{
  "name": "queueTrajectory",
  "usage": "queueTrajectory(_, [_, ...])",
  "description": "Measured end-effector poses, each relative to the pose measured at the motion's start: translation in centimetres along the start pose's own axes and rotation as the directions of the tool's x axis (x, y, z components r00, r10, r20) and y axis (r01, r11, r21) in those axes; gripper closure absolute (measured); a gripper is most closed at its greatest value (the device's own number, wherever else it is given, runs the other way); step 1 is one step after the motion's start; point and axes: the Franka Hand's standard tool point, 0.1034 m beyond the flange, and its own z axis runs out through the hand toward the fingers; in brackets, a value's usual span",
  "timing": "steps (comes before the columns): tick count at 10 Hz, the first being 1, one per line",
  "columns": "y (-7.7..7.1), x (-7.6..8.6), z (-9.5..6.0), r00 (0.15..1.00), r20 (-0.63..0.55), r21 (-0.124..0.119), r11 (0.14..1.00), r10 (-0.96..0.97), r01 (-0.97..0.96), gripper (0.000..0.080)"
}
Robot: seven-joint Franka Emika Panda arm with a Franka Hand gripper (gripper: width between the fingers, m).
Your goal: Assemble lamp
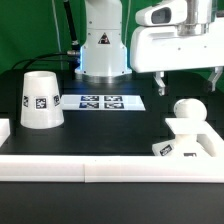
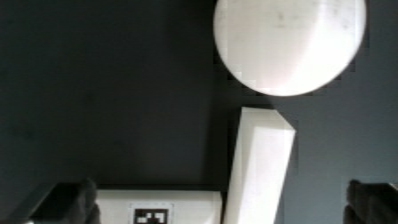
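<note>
The white cone shade (image 1: 40, 100) stands on the black table at the exterior view's left, tag facing front. The round bulb (image 1: 186, 112) lies on the table behind the blocky base (image 1: 186, 148) at the exterior view's right; it is not seated in it. My gripper (image 1: 190, 82) hangs open and empty above the bulb. In the wrist view the bulb (image 2: 285, 45) is a white oval, the base (image 2: 160, 207) shows its tag, and my gripper (image 2: 222, 205) shows dark fingertips (image 2: 71, 203) wide apart.
The marker board (image 1: 100, 102) lies flat mid-table before the white robot pedestal (image 1: 100, 45). A low white wall (image 1: 100, 168) runs along the front and sides; a white strip of it (image 2: 263, 165) shows in the wrist view.
</note>
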Motion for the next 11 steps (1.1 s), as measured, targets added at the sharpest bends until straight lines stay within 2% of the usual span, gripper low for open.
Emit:
queueTrajectory(3, [0.1, -0.3, 0.2, 1.000, 0.002, 0.002, 1.000, 0.008, -0.008, 0.0101])
queueTrajectory(4, [0.2, -1.1, 0.7, 0.999, 0.007, 0.008, 0.999, 0.046, -0.046, 0.0101])
queueTrajectory(8, [-2.8, -4.0, 2.2, 0.994, 0.033, 0.012, 0.994, 0.104, -0.105, 0.0101])
queueTrajectory(11, [-3.4, -4.5, 2.3, 0.994, 0.058, 0.010, 0.996, 0.090, -0.090, 0.0101])
